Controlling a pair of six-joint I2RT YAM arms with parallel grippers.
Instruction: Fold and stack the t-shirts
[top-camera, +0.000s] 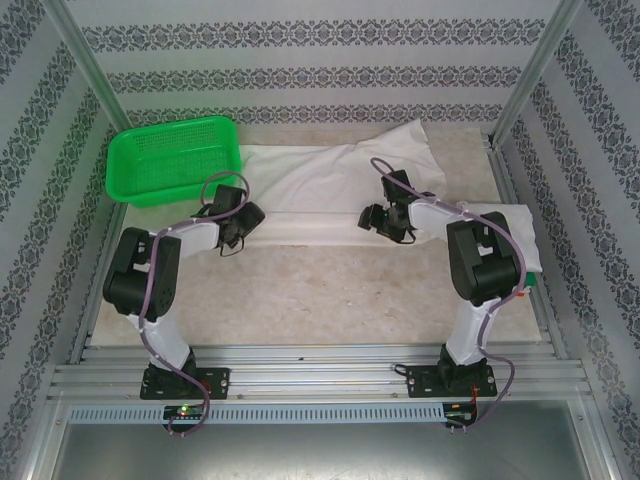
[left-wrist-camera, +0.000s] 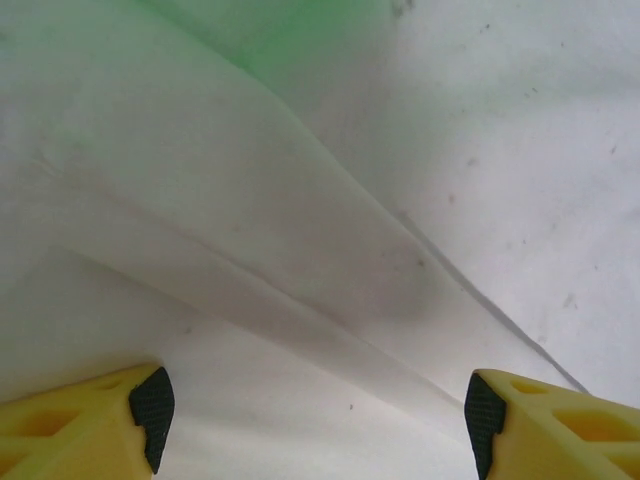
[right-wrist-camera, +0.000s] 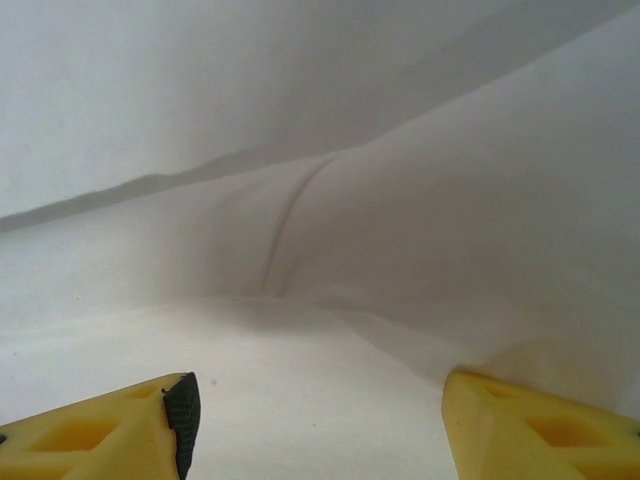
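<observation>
A wrinkled white t-shirt (top-camera: 320, 180) lies spread across the back of the table, with one long fold running along its near edge. My left gripper (top-camera: 238, 232) is over its left end and open; in the left wrist view the yellow fingers (left-wrist-camera: 315, 420) stand wide apart just above the creased cloth (left-wrist-camera: 250, 250). My right gripper (top-camera: 383, 222) is at the shirt's near right part, also open, with white cloth (right-wrist-camera: 400, 230) lying between and under its fingers (right-wrist-camera: 320, 420). More folded white t-shirts (top-camera: 512, 222) lie at the right edge, partly hidden behind the right arm, with a green edge (top-camera: 531, 283) showing.
A green mesh basket (top-camera: 175, 158) stands at the back left, close to the shirt's left end. Bare table (top-camera: 330, 290) stretches between the shirt and the arm bases. Patterned walls and metal posts close in the sides and back.
</observation>
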